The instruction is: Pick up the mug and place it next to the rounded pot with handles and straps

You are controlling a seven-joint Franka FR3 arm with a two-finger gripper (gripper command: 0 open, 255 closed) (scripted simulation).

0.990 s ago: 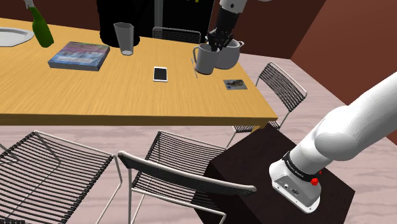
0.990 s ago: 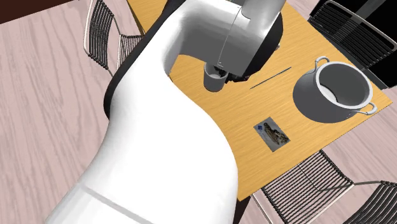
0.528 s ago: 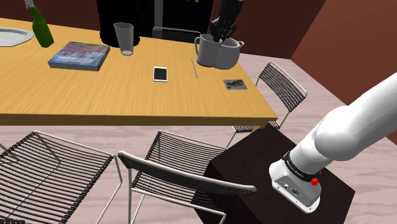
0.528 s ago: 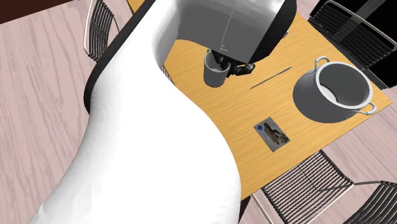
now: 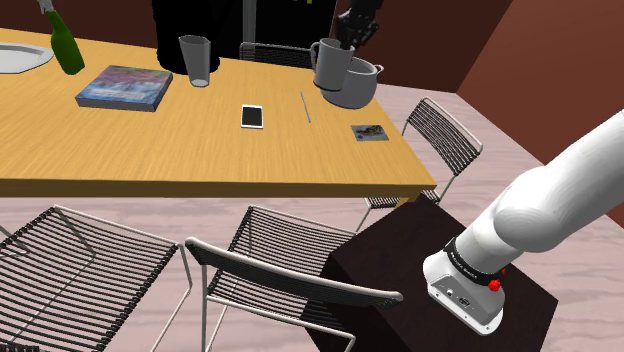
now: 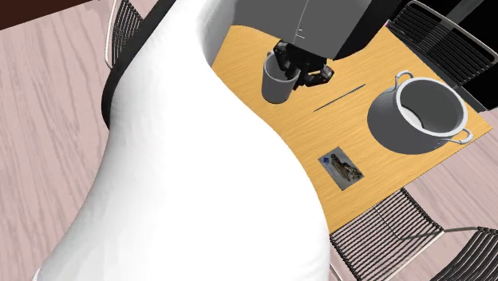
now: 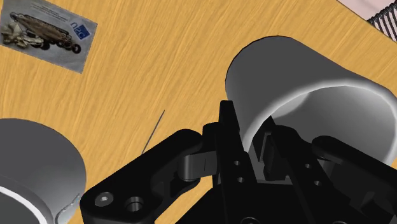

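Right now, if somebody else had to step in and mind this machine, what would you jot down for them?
The pincer is shut on the mug, one finger inside its wall and one outside.
The grey mug looks raised off the wooden table, apart from the grey two-handled pot, which stands near the table's corner.
Done: the grasp and, it seems, the lift.
Left: carry the mug over, set it down beside the pot, let go.

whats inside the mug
The black fingers clasp the wall of the mug, one inside it. Otherwise bare grey interior shows; the fingers hide its bottom.
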